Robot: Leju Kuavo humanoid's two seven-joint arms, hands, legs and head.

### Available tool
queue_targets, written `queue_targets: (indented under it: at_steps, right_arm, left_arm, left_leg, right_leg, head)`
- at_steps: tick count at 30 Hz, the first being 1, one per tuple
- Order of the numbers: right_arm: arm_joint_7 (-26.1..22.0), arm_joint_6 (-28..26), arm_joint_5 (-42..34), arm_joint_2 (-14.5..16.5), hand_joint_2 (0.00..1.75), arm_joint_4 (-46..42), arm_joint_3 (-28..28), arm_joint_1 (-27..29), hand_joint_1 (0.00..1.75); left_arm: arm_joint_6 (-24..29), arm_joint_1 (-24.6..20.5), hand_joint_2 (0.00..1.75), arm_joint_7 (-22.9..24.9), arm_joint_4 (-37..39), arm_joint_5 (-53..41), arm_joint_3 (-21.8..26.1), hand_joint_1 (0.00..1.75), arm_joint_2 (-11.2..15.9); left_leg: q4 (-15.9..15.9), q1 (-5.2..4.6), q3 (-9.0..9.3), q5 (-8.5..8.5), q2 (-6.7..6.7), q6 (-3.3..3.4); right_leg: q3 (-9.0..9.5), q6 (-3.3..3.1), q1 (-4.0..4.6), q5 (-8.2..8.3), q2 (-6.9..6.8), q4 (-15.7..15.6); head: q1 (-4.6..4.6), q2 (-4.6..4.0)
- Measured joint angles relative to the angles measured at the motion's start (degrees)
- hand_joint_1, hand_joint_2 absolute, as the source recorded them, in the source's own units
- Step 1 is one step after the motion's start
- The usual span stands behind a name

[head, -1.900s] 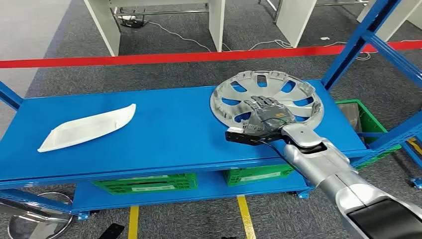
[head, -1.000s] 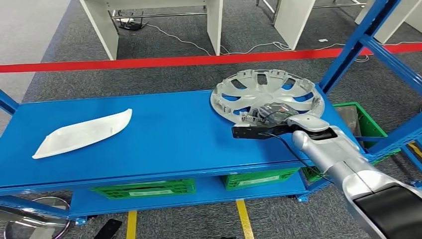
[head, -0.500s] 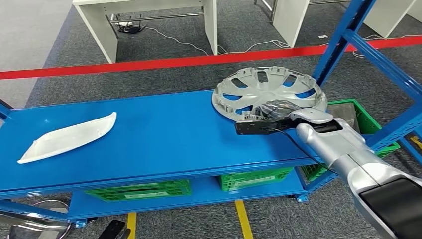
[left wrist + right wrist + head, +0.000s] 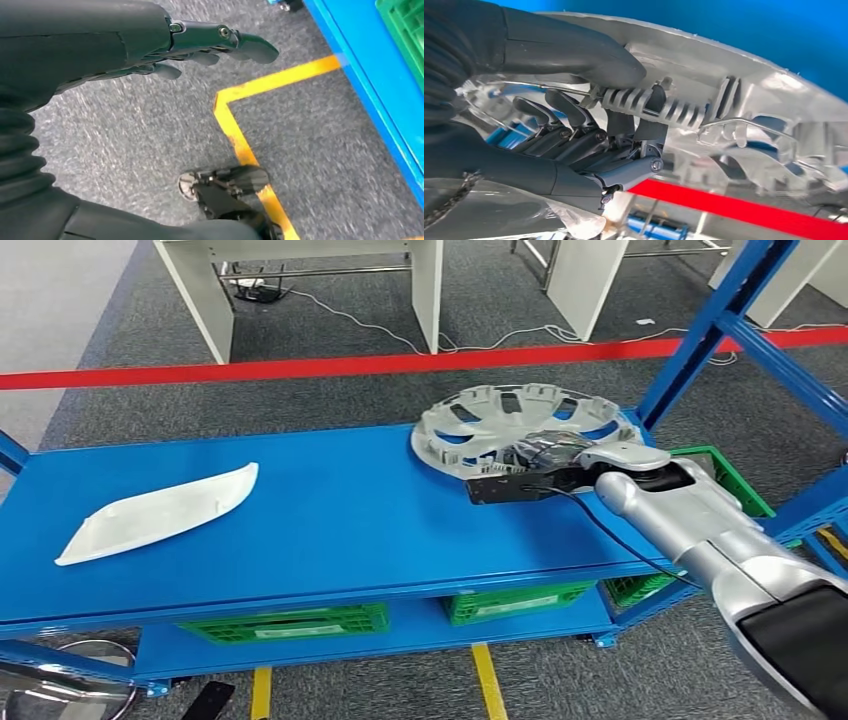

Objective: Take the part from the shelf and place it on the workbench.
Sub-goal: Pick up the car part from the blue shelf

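Gripping the silver wheel cover (image 4: 515, 425) by its near rim, the right hand (image 4: 545, 462) is closing thumb against fingers (image 4: 574, 117) and holding it tilted at the blue shelf's (image 4: 330, 520) right end (no readable writing anywhere). The left hand (image 4: 150, 45) is hanging over the floor, fingers extended, holding nothing.

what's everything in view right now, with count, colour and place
wheel cover: 1, silver, right end of the top shelf, near edge tilted up off the shelf
curved panel: 1, white, left part of the top shelf
shelf: 1, blue, across the middle
crates: 3, green, two on the lower shelf, one beyond the shelf's right end
tape line: 1, red, strung above the floor behind
floor marking: yellow, on grey carpet
right robot hand: grips the wheel cover's rim
left robot hand: hangs over the floor, holding nothing
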Motion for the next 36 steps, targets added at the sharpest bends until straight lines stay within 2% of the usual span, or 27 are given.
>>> queue_targets:
  at_steps: [1, 2, 3, 4, 6, 7, 10, 11, 13, 15, 16, 17, 18, 20, 21, 22, 23, 25, 27, 28, 30, 31, 32, 33, 35, 36]
  right_arm:
    - [0.0, 0.2, -0.8, -0.3, 1.75, -0.2, 0.7, 0.1, 1.75]
    - [0.0, 0.4, -1.4, -0.6, 1.75, -0.4, 1.3, 0.1, 1.75]
    - [0.0, 0.5, -2.0, -0.9, 1.75, -0.7, 1.8, 0.1, 1.75]
    - [-0.1, 0.7, -2.4, -1.1, 1.75, -1.0, 2.2, -0.1, 1.75]
    - [-0.1, 1.0, -3.1, -1.4, 1.75, -1.6, 3.0, -0.5, 1.75]
    - [-0.2, 1.1, -3.4, -1.6, 1.75, -1.8, 3.3, -0.7, 1.75]
    - [-0.3, 1.6, -4.1, -2.0, 1.75, -2.4, 4.4, -0.7, 1.75]
    - [-0.3, 1.7, -4.3, -2.1, 1.75, -2.7, 4.7, -0.7, 1.75]
    - [-0.4, 2.0, -4.8, -2.4, 1.75, -3.7, 5.2, -1.0, 1.75]
    - [-0.3, 2.3, -5.0, -2.5, 1.75, -4.3, 5.7, -1.1, 1.75]
    - [-0.3, 2.4, -5.2, -2.6, 1.75, -4.5, 5.9, -1.1, 1.75]
    - [-0.2, 2.5, -5.5, -2.7, 1.75, -4.7, 6.2, -1.0, 1.75]
    - [0.1, 2.5, -6.0, -2.9, 1.75, -5.1, 6.5, -1.0, 1.75]
    - [0.7, 2.5, -7.2, -3.4, 1.75, -6.2, 7.2, -1.2, 1.75]
    - [0.9, 2.4, -7.8, -3.7, 1.75, -6.7, 7.6, -1.4, 1.75]
    - [1.0, 2.3, -8.2, -4.0, 1.75, -7.1, 7.9, -1.5, 1.75]
    - [1.0, 2.3, -8.4, -4.2, 1.75, -7.5, 8.2, -1.6, 1.75]
    - [1.2, 2.2, -8.8, -4.8, 1.75, -8.0, 8.7, -1.6, 1.75]
    - [1.7, 1.6, -9.5, -5.4, 1.75, -8.7, 9.2, -1.8, 1.75]
    - [2.1, 1.1, -9.9, -5.8, 1.75, -9.0, 9.6, -1.9, 1.75]
    - [2.7, -0.4, -10.6, -6.4, 1.75, -9.8, 10.3, -1.8, 1.75]
    - [3.1, -1.4, -10.7, -6.7, 1.75, -10.2, 10.6, -1.5, 1.75]
    - [3.6, -2.7, -10.6, -7.1, 1.75, -10.9, 10.9, -1.1, 1.75]
    - [4.2, -4.0, -10.5, -7.5, 1.75, -11.6, 11.1, -0.8, 1.75]
    - [5.6, -6.8, -9.8, -8.1, 1.75, -13.4, 11.2, -0.2, 1.75]
    - [6.3, -8.0, -9.3, -8.4, 1.75, -14.4, 11.1, 0.2, 1.75]
  left_arm:
    - [0.0, 0.0, 1.75, -0.1, 0.0, -0.1, 0.1, 0.00, 0.0]
    - [0.0, 0.1, 1.75, -0.1, 0.0, -0.2, 0.1, 0.00, -0.1]
    - [-0.1, 0.1, 1.75, -0.1, 0.0, -0.3, 0.2, 0.00, -0.1]
    - [-0.1, 0.1, 1.75, -0.1, 0.0, -0.3, 0.3, 0.00, -0.1]
    - [-0.1, 0.1, 1.75, -0.2, 0.0, -0.3, 0.5, 0.00, -0.2]
    - [-0.1, 0.0, 1.75, -0.3, 0.0, -0.3, 0.6, 0.00, -0.1]
    - [-0.1, 0.1, 1.75, -0.4, 0.0, -0.3, 0.9, 0.00, -0.1]
    - [-0.2, 0.2, 1.75, -0.5, 0.0, -0.3, 1.0, 0.00, -0.1]
    - [-0.6, 0.2, 1.75, -0.7, 0.0, -0.3, 1.1, 0.00, -0.1]
    - [-1.0, 0.2, 1.75, -0.9, 0.0, -0.2, 1.1, 0.00, -0.2]
    - [-1.2, 0.3, 1.75, -1.0, 0.0, -0.2, 1.1, 0.00, -0.2]
    - [-1.2, 0.3, 1.75, -1.1, 0.1, -0.2, 1.1, 0.00, -0.2]
    - [-1.1, 0.4, 1.75, -1.2, 0.1, -0.2, 1.2, 0.00, -0.2]
    - [-0.9, 0.4, 1.75, -1.5, 0.1, 0.0, 1.3, 0.00, -0.2]
    - [-0.8, 0.4, 1.75, -1.6, 0.1, 0.2, 1.5, 0.00, -0.2]
    - [-0.7, 0.4, 1.75, -1.8, 0.1, 0.4, 1.7, 0.00, -0.2]
    - [-0.6, 0.3, 1.75, -1.9, 0.1, 0.5, 1.9, 0.00, -0.2]
    - [-0.3, 0.3, 1.75, -2.0, 0.1, 0.5, 2.1, 0.00, -0.3]
    - [0.3, 0.4, 1.75, -1.9, 0.1, 0.3, 2.3, 0.00, -0.4]
    - [0.6, 0.3, 1.75, -1.9, 0.1, 0.3, 2.4, 0.00, -0.4]
    - [1.0, 0.2, 1.75, -1.8, 0.1, 0.2, 2.6, 0.00, -0.5]
    - [1.1, 0.2, 1.75, -1.8, 0.1, 0.2, 2.7, 0.00, -0.5]
    - [1.2, 0.2, 1.75, -1.7, 0.1, 0.1, 2.7, 0.00, -0.6]
    - [1.2, 0.3, 1.75, -1.7, 0.1, 0.1, 2.8, 0.00, -0.6]
    - [1.5, 0.3, 1.75, -1.7, 0.1, 0.1, 3.0, 0.00, -0.8]
    - [1.5, 0.3, 1.75, -1.7, 0.1, 0.1, 3.1, 0.00, -0.8]
  left_leg:
    - [0.0, 0.01, 0.02, -0.05, -0.03, 0.02]
    - [0.1, 0.04, 0.05, -0.10, -0.07, 0.00]
    - [0.2, 0.07, 0.13, -0.21, -0.12, -0.10]
    - [0.3, 0.10, 0.22, -0.40, -0.16, -0.29]
    - [0.7, -0.08, 0.11, -0.80, -0.20, -0.84]
    - [0.8, -0.20, -0.01, -0.91, -0.21, -1.10]
    - [1.2, -0.29, -0.25, -1.18, -0.22, -1.65]
    - [1.8, -0.25, -0.45, -1.74, -0.20, -1.89]
    - [6.1, -0.15, -2.20, -4.28, -0.14, -2.44]
    - [13.4, -0.10, -5.56, -7.22, -0.11, -2.64]
    - [15.9, -0.10, -6.90, -7.76, -0.11, -2.59]
    - [16.8, -0.11, -7.52, -7.22, -0.12, -2.44]
    - [15.4, -0.14, -7.21, -5.61, -0.12, -2.17]
    - [8.8, -0.34, -4.73, -1.15, -0.15, -1.34]
    - [5.7, -0.50, -3.47, 0.31, -0.16, -0.98]
    - [3.5, -0.64, -2.53, 0.83, -0.16, -0.72]
    - [2.4, -0.75, -2.08, 0.60, -0.16, -0.60]
    - [1.3, -0.63, -1.70, 0.17, -0.12, -0.48]
    - [0.6, -0.34, -1.37, 0.37, -0.09, -0.20]
    - [0.4, -0.21, -1.21, 0.48, -0.07, -0.05]
    - [0.4, -0.23, -1.19, 0.48, -0.07, 0.13]
    - [0.4, -0.22, -1.16, 0.45, -0.08, 0.17]
    - [0.4, -0.21, -1.13, 0.41, -0.10, 0.20]
    - [0.5, -0.18, -1.08, 0.35, -0.13, 0.18]
    - [0.6, -0.12, -0.97, 0.12, -0.17, -0.10]
    - [0.9, -0.22, -1.06, -0.01, -0.21, -0.35]
  right_leg:
    - [-1.03, 0.13, -0.03, -0.31, -0.01, 2.0]
    - [-1.01, 0.20, -0.08, 0.51, -0.02, 1.8]
    - [0.08, 0.24, -0.13, 2.22, -0.05, -0.6]
    - [1.90, 0.25, -0.20, 4.29, -0.10, -4.4]
    - [5.36, 0.04, -0.18, 6.40, -0.12, -10.9]
    - [6.20, -0.24, -0.15, 6.51, -0.08, -12.5]
    - [6.51, -1.29, -0.13, 6.12, 0.01, -12.9]
    - [6.62, -1.59, -0.20, 6.09, -0.01, -13.0]
    - [6.89, -2.10, -0.34, 5.99, -0.03, -13.0]
    - [7.14, -2.39, -0.25, 5.79, -0.01, -13.0]
    - [7.31, -2.51, -0.17, 5.68, -0.01, -13.0]
    - [7.49, -2.59, -0.08, 5.56, 0.00, -13.0]
    - [7.70, -2.63, 0.01, 5.43, 0.01, -13.0]
    - [8.11, -2.55, 0.15, 5.16, 0.05, -13.0]
    - [8.21, -2.43, 0.25, 5.05, 0.10, -13.1]
    - [8.18, -2.24, 0.32, 5.01, 0.14, -13.1]
    - [8.08, -2.00, 0.37, 5.01, 0.14, -13.1]
    - [7.86, -1.42, 0.42, 4.98, 0.07, -13.3]
    - [6.96, -0.91, 0.41, 3.77, 0.01, -11.7]
    - [5.77, -0.71, 0.37, 2.48, 0.01, -9.4]
    - [2.25, -0.32, 0.24, -0.47, 0.02, -2.3]
    - [0.68, -0.13, 0.14, -1.15, 0.01, 0.6]
    - [-0.18, 0.05, 0.02, -0.85, 0.00, 1.7]
    - [-0.02, 0.17, -0.11, 0.50, -0.02, 0.8]
    - [2.81, 0.27, -0.37, 4.58, -0.13, -6.1]
    - [4.53, 0.22, -0.39, 5.88, -0.16, -9.6]
  head:
    - [0.00, 0.00]
    - [0.03, 0.00]
    - [0.02, 0.00]
    - [0.02, 0.00]
    - [0.02, 0.00]
    - [0.01, 0.00]
    - [0.01, 0.00]
    - [-0.05, 0.00]
    - [-0.20, 0.00]
    - [-0.28, 0.00]
    - [-0.27, 0.00]
    - [-0.27, 0.00]
    - [-0.27, 0.00]
    - [-0.24, 0.00]
    - [-0.22, 0.00]
    - [-0.22, 0.00]
    - [-0.21, 0.00]
    - [-0.20, 0.00]
    - [-0.05, 0.00]
    - [0.03, 0.00]
    - [0.12, 0.00]
    - [0.10, 0.00]
    - [0.12, 0.00]
    - [0.14, 0.00]
    - [0.13, 0.00]
    - [0.15, 0.00]
